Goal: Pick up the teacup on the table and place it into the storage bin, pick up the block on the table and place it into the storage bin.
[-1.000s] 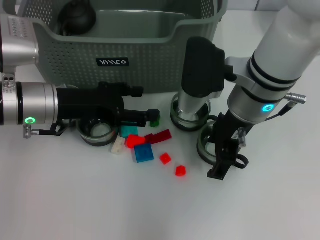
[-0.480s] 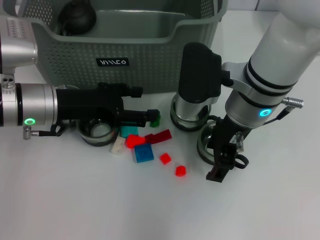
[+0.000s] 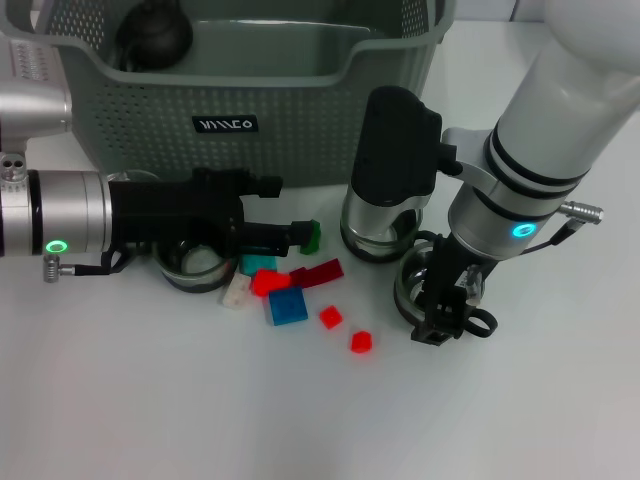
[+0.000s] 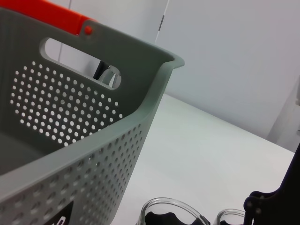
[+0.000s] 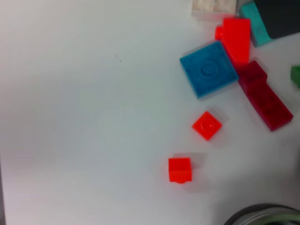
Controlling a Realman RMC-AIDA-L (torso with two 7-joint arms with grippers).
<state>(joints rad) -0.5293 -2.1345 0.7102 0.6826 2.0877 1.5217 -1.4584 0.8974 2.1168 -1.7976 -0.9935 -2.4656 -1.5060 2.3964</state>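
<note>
- Jaws first, from the head view: I cannot tell how far either pair is open.
- Head view, left side: the left gripper (image 3: 285, 235) lies low over the surface just near of the storage bin (image 3: 300, 100). Its tip is close to a green block (image 3: 311, 237), with a left glass cup (image 3: 195, 262) just beside its body.
- Head view, right side: the right gripper (image 3: 440, 320) points down at the rim of the right glass cup (image 3: 425, 285). It seems to touch the cup or nearly so. A middle glass cup (image 3: 380, 235) sits between the other two, close to the bin's front wall.
- Head view, middle: the loose blocks lie between the cups, among them a blue block (image 3: 286, 307), a dark red block (image 3: 318, 273) and two small red blocks (image 3: 330, 317) (image 3: 361, 342).
- Head view, bin: only a dark round thing (image 3: 155, 35) shows, in the far left corner, and I cannot say what it is. No cup or block is visible inside.
- Left wrist view: the bin's holed wall (image 4: 70, 108) fills the left, and two cup rims (image 4: 171, 213) (image 4: 229, 218) peek in on the surface near it.
- Right wrist view: the blue block (image 5: 208, 69), dark red block (image 5: 262, 96) and small red blocks (image 5: 206, 125) (image 5: 180, 169) rest on the surface, with a cup rim (image 5: 262, 215) at the edge.
- Judgement: neither placement looks done. A cup grasp seems to be starting on the right, and the block pick is not yet begun.
</note>
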